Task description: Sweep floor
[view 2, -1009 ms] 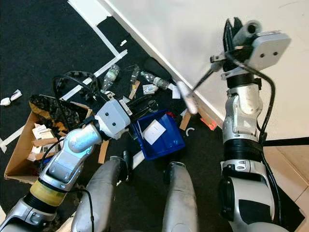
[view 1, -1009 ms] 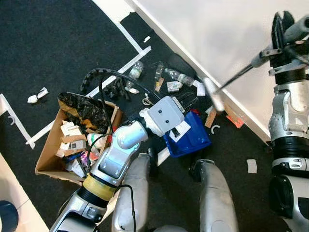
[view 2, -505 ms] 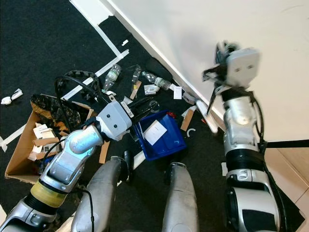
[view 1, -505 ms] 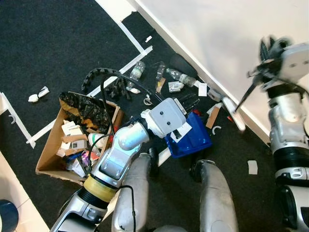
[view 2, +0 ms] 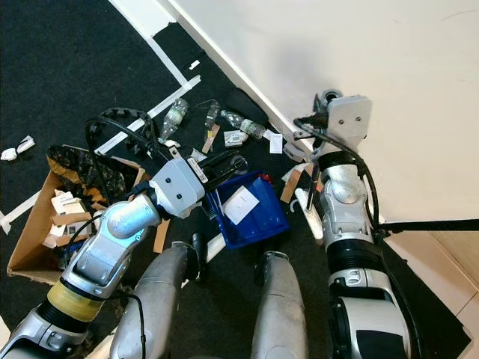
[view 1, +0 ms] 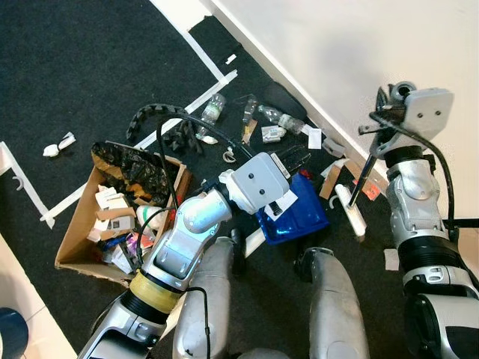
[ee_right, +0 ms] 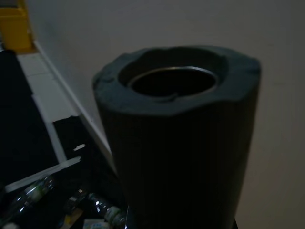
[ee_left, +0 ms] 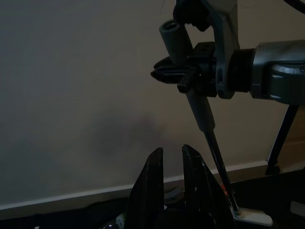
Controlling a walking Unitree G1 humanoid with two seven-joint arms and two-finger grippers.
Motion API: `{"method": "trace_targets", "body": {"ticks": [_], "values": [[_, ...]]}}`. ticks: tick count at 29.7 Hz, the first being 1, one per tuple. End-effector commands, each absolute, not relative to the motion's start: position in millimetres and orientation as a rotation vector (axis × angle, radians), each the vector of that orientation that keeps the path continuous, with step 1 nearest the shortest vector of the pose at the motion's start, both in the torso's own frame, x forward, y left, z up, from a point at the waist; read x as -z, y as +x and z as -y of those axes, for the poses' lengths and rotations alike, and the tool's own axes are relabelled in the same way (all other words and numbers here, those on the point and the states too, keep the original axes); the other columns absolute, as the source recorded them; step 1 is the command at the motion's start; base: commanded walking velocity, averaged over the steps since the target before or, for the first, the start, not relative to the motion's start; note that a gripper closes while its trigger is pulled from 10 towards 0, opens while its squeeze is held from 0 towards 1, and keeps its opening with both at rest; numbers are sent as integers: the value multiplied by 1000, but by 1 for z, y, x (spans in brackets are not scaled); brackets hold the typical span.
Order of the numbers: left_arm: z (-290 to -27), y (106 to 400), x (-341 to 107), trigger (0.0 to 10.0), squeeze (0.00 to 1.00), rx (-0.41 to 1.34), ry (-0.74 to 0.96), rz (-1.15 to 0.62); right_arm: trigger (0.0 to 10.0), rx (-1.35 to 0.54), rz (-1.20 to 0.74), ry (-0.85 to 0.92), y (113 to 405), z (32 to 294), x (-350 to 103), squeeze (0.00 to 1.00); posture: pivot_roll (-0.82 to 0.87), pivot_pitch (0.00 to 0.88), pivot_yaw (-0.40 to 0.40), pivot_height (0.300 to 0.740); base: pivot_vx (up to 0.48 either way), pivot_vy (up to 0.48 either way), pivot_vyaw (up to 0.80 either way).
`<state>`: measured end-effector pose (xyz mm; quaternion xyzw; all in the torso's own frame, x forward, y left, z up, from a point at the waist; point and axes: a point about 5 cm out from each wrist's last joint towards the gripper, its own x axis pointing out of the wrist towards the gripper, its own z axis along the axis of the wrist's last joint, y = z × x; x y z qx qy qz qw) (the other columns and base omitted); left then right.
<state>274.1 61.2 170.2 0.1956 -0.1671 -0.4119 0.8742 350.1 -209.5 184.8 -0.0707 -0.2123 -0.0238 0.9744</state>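
A black carpet (view 1: 82,67) is seen below the robot, marked with strips of white tape (view 1: 196,101) and bounded by a white wall (view 1: 337,45) that runs diagonally, with a pale baseboard along its foot. Rubbish is scattered near the wall: plastic bottles (view 1: 213,107), scraps of card and paper, and a black ribbed cable chain (view 1: 153,114). An open cardboard box (view 1: 82,232) full of waste stands on the robot's left, with a black bag draped over its far edge. A crumpled white scrap (view 1: 58,145) lies apart on the open carpet further left, where most free floor is found.

A blue dustpan (view 1: 296,213) lies on the carpet in front of the legs, below the left gripper (ee_left: 170,164), whose two fingers are seen close together with a narrow gap; they do not pinch the dustpan.

The broom (view 1: 358,187) is clamped at its grey foam handle by the right gripper (view 1: 389,112), close beside the wall. Its thin shaft slants down to a white head (view 1: 350,211) resting on the carpet just right of the dustpan, between the dustpan and the baseboard.
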Motion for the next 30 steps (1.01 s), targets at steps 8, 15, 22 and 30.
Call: {"method": "trace_targets", "body": {"ticks": [8, 15, 22, 30], "values": [[-71, 274, -133, 10000, 0, 866, 478, 156, 10000, 145, 594, 143, 341, 215, -200, 0, 252, 470, 32, 740, 0, 0, 0], [-72, 274, -133, 10000, 0, 865, 481, 155, 10000, 36, 646, 221, 338, 204, -208, 0, 250, 464, 31, 740, 0, 0, 0], [-71, 276, -133, 10000, 0, 863, 481, 158, 10000, -277, 570, 156, 334, 190, -205, 0, 240, 460, 24, 740, 0, 0, 0], [-69, 276, -132, 10000, 0, 863, 477, 160, 10000, -341, 546, 51, 329, 214, -214, 0, 228, 452, 16, 740, 0, 0, 0]]}}
